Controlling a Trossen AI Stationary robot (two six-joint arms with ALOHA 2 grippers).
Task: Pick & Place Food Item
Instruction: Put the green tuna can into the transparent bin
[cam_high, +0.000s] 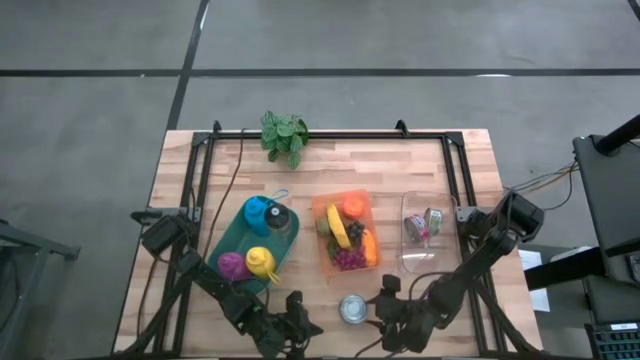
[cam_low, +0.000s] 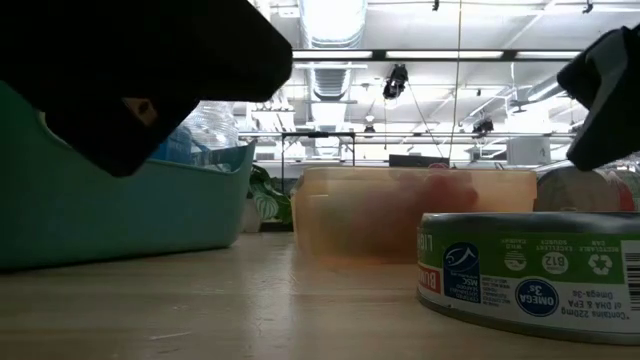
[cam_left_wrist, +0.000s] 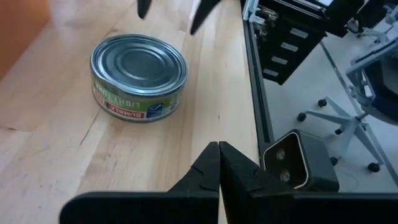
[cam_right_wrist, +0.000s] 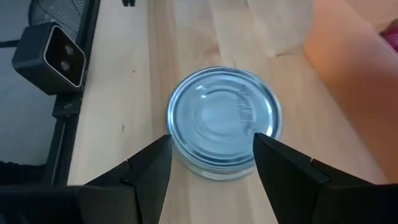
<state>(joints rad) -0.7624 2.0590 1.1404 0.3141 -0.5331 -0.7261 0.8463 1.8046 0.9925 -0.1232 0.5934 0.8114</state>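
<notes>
Steel round tuna can (cam_right_wrist: 225, 121) framed between spread fingers of right gripper (cam_right_wrist: 211, 163), ungripped; approach step. Next: descend, clench. Left gripper (cam_left_wrist: 219, 163) clenched, empty.

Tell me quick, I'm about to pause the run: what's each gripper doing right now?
Left gripper: shut, holding nothing, short of the tuna can.
Right gripper: open, fingers on either side of the tuna can, not gripping it.

The tuna can (cam_left_wrist: 138, 77) is silver with a green label. The fruit bin (cam_high: 346, 233) is orange, the tray (cam_high: 228, 235) teal, the surface (cam_high: 340, 168) pale wood.
</notes>
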